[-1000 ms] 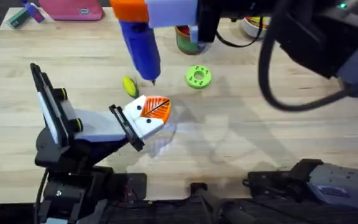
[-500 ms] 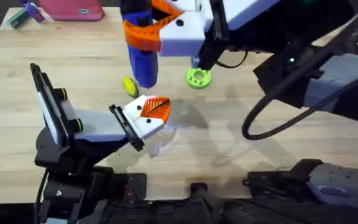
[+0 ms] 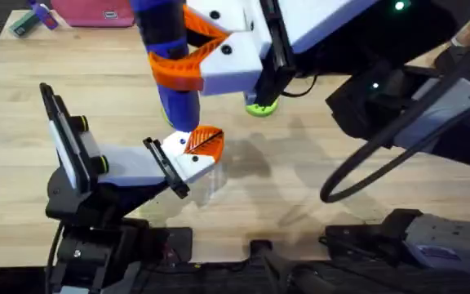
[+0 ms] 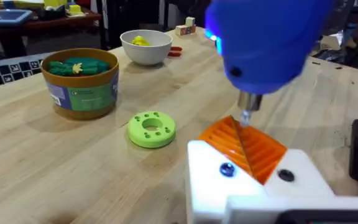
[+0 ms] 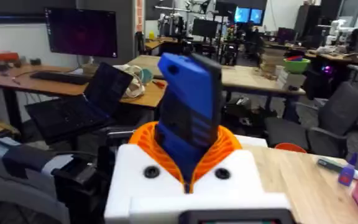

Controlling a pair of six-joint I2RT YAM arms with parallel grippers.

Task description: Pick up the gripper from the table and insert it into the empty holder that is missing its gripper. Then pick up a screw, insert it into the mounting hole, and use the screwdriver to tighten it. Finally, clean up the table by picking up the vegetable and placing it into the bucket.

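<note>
Overhead, my right arm has swung closer under the camera than it was half a second ago, so its white block and orange pads now sit large over the far middle of the table. The screwdriver has come down with it: a second ago its bit hung near the yellow vegetable, and now that vegetable is covered by the blue body, while the bit end stands right at the orange gripper. The flat green disc is half hidden under my right arm, where earlier it lay in plain sight.

My right gripper is clamped on the screwdriver, its ribbed orange pads pressed against both sides of the blue handle. My left gripper has not moved; it holds nothing, its own white fingers with their orange pads closed together.

From my left wrist, the metal bit meets the top of the orange wedge between two dark screw heads. Beyond stand the bucket, with green pieces inside, and a white bowl.
</note>
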